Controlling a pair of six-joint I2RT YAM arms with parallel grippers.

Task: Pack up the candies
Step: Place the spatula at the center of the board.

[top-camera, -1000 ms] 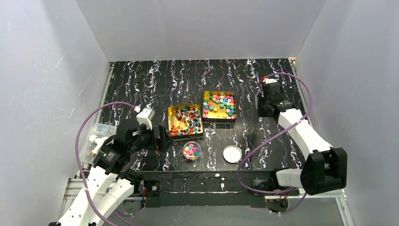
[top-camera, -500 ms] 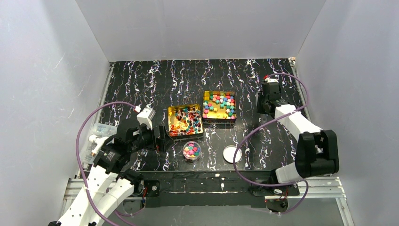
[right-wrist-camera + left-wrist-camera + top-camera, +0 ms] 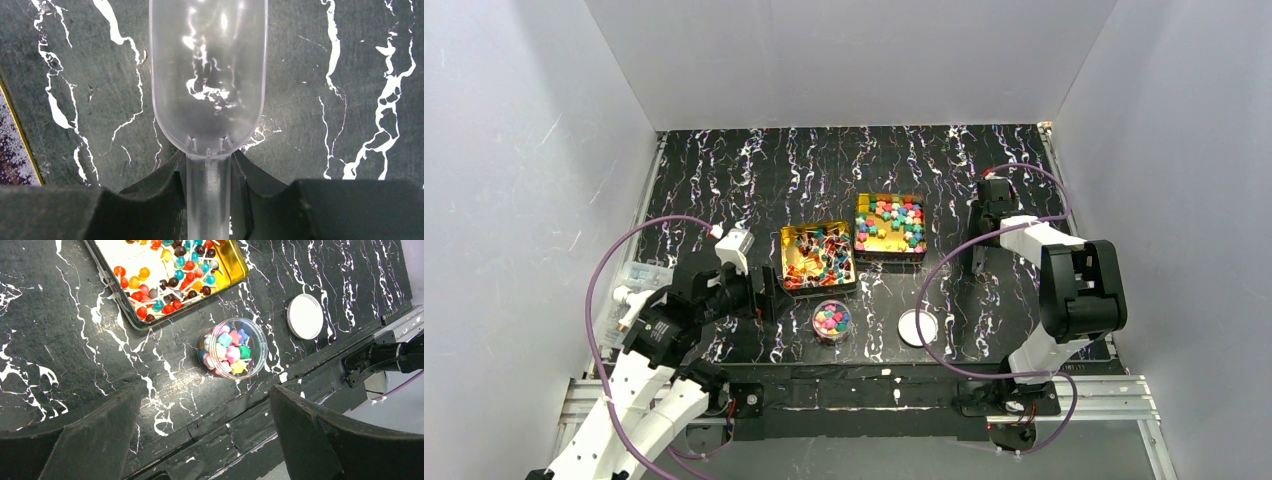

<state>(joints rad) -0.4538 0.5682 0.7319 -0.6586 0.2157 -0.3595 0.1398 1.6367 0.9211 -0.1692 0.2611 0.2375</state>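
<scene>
Since the earlier frames – the right arm has folded in on itself, its elbow block drawn from the 4 o'clock corner up toward the middle of the right side; the left arm, tins, jar and lid lie unchanged.

- Right hand (image 3: 207, 172): at 3 o'clock on the bench (image 3: 724, 180), pointing down, closed on the stem of a clear scoop (image 3: 207, 75). The bowl of the scoop hangs over bare marbled surface and shows nothing inside.
- Left hand (image 3: 205, 440): at 8 o'clock, spread wide, holding nothing – its two dark fingers (image 3: 320, 435) frame the jar from above without touching it.
- Round clear jar (image 3: 262, 352): at 6 o'clock near the front edge, upright, lid off.
- Candies (image 3: 227, 350): star-shaped pieces in pink, blue, green and yellow fill the jar. More lie in the two tins.
- Gold tin, near (image 3: 235, 265): at 12 o'clock from the jar, just beyond it, holding red, blue and orange lollipops.
- Gold tin, far (image 3: 869, 245): at 1 o'clock from the jar, corner-close to the first tin, holding star-shaped pieces.
- White lid (image 3: 305, 316): flat on the bench at 3 o'clock from the jar, near but apart.
</scene>
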